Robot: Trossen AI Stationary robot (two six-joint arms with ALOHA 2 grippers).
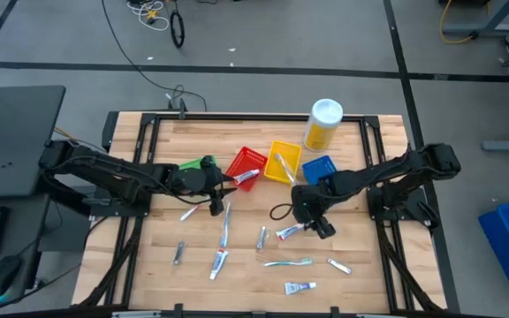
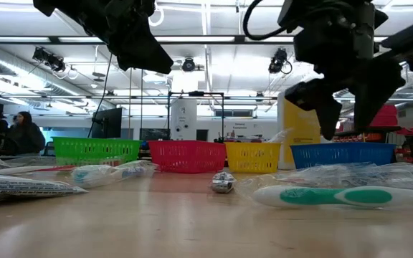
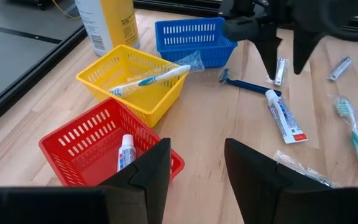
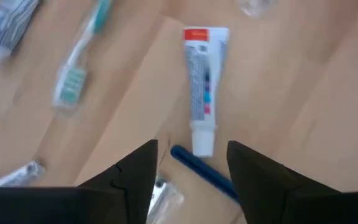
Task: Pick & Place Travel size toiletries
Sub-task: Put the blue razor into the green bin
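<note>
Reach step: right gripper [image 4: 191, 165], fingers wide, hovered over toothpaste tube [image 4: 201, 87] beside blue bin [image 1: 319, 167]; next, descend and close.

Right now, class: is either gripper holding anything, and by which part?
Nothing is held. The left gripper is open above the red bin; the right gripper is open over a toothpaste tube on the table.
</note>
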